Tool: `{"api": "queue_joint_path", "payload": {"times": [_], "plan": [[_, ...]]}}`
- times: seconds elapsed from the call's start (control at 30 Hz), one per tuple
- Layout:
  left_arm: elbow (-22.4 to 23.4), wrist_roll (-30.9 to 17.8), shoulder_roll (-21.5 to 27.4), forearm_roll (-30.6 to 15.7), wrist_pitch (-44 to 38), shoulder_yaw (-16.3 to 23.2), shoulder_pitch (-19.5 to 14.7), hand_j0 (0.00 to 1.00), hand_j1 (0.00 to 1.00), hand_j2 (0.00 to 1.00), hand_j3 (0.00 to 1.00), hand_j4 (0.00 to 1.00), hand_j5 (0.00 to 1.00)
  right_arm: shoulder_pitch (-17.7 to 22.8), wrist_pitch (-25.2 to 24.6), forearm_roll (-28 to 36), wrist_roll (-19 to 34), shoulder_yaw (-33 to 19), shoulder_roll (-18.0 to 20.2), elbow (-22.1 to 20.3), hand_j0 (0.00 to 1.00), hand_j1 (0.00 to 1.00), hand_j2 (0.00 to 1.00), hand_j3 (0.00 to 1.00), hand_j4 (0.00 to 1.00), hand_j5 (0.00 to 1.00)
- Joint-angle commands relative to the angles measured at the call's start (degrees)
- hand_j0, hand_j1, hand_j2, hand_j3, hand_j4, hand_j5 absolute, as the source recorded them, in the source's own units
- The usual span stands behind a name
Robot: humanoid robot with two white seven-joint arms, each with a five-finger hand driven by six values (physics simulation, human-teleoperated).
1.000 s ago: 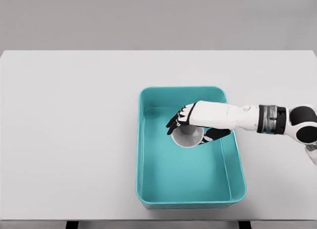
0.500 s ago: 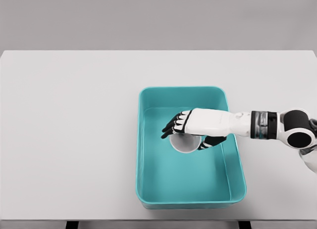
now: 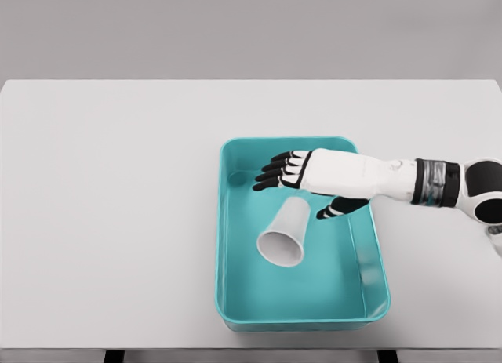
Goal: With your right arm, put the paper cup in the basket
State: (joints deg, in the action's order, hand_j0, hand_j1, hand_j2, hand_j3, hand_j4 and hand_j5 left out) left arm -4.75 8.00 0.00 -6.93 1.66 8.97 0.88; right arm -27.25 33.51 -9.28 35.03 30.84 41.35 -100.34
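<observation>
A white table (image 3: 118, 222) fills most of the frame, w/ a teal basket (image 3: 226, 245) sitting a bit right of the middle. The paper cup (image 3: 285, 233) is inside the basket, near its middle. It lies tipped on its side, open mouth facing the bottom of the frame and a little left, small end pointing up toward the hand.

The right hand (image 3: 302, 179) comes in from the right edge of the frame and hangs over the upper part of the basket. Its fingers (image 3: 273, 172) are spread out and point left, thumb (image 3: 333, 211) low and to the right – it holds nothing. The cup sits just below the hand; can't tell if the small end touches it.
</observation>
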Motion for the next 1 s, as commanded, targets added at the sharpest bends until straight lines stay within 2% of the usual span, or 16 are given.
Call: {"api": "queue_joint_path", "payload": {"times": [0.0, 0.13, 0.2, 0.27, 0.33, 0.47, 0.57, 0.7, 0.97], "plan": [[0.0, 0.0, 0.0, 0.1, 0.0, 0.0, 0.0, 1.0, 1.0, 1.0, 1.0, 1.0, 1.0, 0.2, 0.4, 3.1, 0.0, -5.0, 0.3, 0.1, 1.0, 1.0, 1.0, 1.0, 1.0, 1.0], [0.0, 0.0, 0.0, 0.0, 0.0, 0.0, 0.0, 1.0, 1.0, 1.0, 1.0, 1.0, 1.0, 2.3, 0.4, 19.6, 0.0, -11.2, 0.7, 0.8, 1.0, 1.0, 1.0, 1.0, 1.0, 1.0], [0.0, 0.0, 0.0, 0.0, 0.0, 0.0, 0.0, 1.0, 1.0, 1.0, 1.0, 1.0, 1.0, 4.7, 0.4, 23.8, 0.0, -16.9, 0.7, 0.8, 1.0, 1.0, 1.0, 1.0, 1.0, 1.0], [0.0, 0.0, 0.0, 0.0, 0.0, 0.0, 0.0, 1.0, 1.0, 1.0, 1.0, 1.0, 1.0, 6.2, 0.2, 24.6, 0.0, -20.9, 0.6, 2.1, 1.0, 1.0, 1.0, 1.0, 1.0, 1.0], [0.0, 0.0, 0.0, 0.0, -0.1, 0.0, 0.0, 1.0, 1.0, 1.0, 1.0, 1.0, 1.0, 8.3, 0.4, 24.5, 0.0, -24.9, 0.5, 6.9, 1.0, 1.0, 1.0, 1.0, 1.0, 1.0], [0.0, 0.0, 0.0, 0.0, 0.0, 0.0, 0.0, 1.0, 1.0, 1.0, 1.0, 1.0, 1.0, 13.7, -0.2, 22.3, 0.0, -30.5, 0.3, 12.8, 1.0, 1.0, 1.0, 1.0, 1.0, 1.0], [0.0, 0.0, 0.0, 0.1, 0.0, 0.0, 0.0, 1.0, 1.0, 1.0, 1.0, 1.0, 1.0, 17.1, 0.1, 21.0, 0.0, -33.5, 0.0, 12.9, 1.0, 1.0, 1.0, 1.0, 1.0, 1.0], [0.0, 0.0, 0.0, 0.1, 0.0, 0.0, 0.0, 1.0, 1.0, 1.0, 1.0, 1.0, 1.0, 19.7, 0.2, 21.1, 0.0, -36.7, -0.1, 12.4, 1.0, 1.0, 1.0, 1.0, 1.0, 1.0], [0.0, 0.0, 0.0, 0.0, 0.0, 0.0, 0.0, 1.0, 1.0, 1.0, 1.0, 1.0, 1.0, 20.7, 0.0, 21.4, 0.0, -37.8, -0.3, 11.6, 1.0, 1.0, 1.0, 1.0, 1.0, 1.0]]}}
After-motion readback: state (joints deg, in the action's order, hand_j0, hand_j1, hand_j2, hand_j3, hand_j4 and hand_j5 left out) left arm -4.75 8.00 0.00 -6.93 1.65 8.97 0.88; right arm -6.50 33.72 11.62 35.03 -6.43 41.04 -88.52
